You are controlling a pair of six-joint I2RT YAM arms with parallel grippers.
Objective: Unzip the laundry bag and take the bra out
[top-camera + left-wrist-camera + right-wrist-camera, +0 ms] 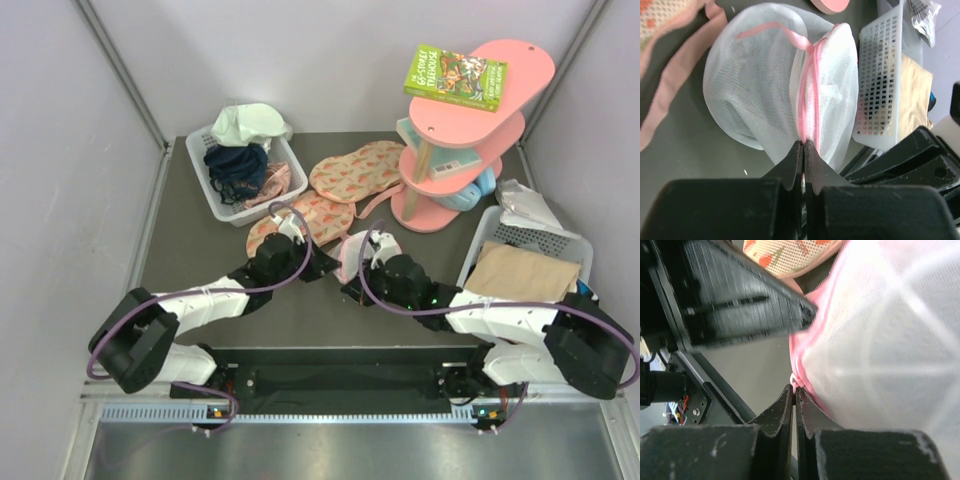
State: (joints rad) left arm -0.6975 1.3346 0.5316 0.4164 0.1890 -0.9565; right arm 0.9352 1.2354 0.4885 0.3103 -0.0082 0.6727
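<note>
- Top view: your laundry bag (pixel 352 256) is held mid-frame above the table (pixel 190 270), between the left gripper (pixel 318 264) and the right gripper (pixel 352 288).
- Left wrist: jaws closed on the bag's pink trim (pixel 809 95) (bottom centre).
- Right wrist: jaws pinched shut on that trim, lower centre.

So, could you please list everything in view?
laundry bag: one, white mesh, pink trim, centre, between the grippers
fruit-print fabric pieces: at least two, pink, behind bag
baskets: two, white, back left and right
navy garment: one, in left basket
pale cloth: one, atop left basket
tan item: one, in right basket
shelf: one, pink, back right
book: one, green, on shelf
left gripper: black, shut on bag trim
right gripper: black, shut on bag trim
</note>
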